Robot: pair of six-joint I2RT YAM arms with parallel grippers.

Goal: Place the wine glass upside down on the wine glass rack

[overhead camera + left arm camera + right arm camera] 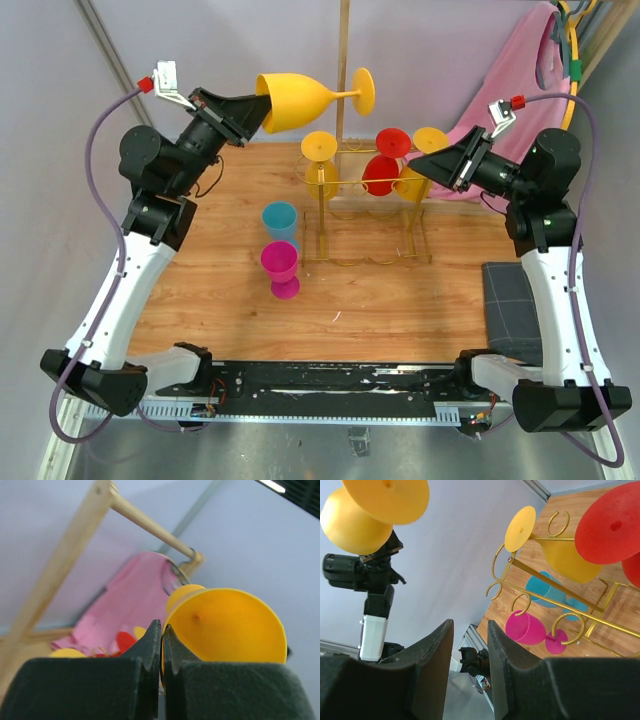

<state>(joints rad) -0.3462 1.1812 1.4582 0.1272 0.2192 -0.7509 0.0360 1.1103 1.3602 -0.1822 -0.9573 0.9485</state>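
Our left gripper [263, 112] clamps the wine glass [300, 100]; right gripper [414, 163] gapes empty. We should aim the stem at 1 free rack [321, 215] loop.

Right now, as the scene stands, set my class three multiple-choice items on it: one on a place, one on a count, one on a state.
1. Where does the magenta glass stand? A on the rack; B in a gripper; C on the table
2. How many glasses hang on the wine glass rack? A one; B three; C five
3. The left gripper is: A shut on the yellow wine glass; B open; C shut on the rack

Answers: 1 C, it stands on the wood by the teal glass; 2 B, yellow, red, yellow; 3 A, its jaws pinch the rim in mid-air.
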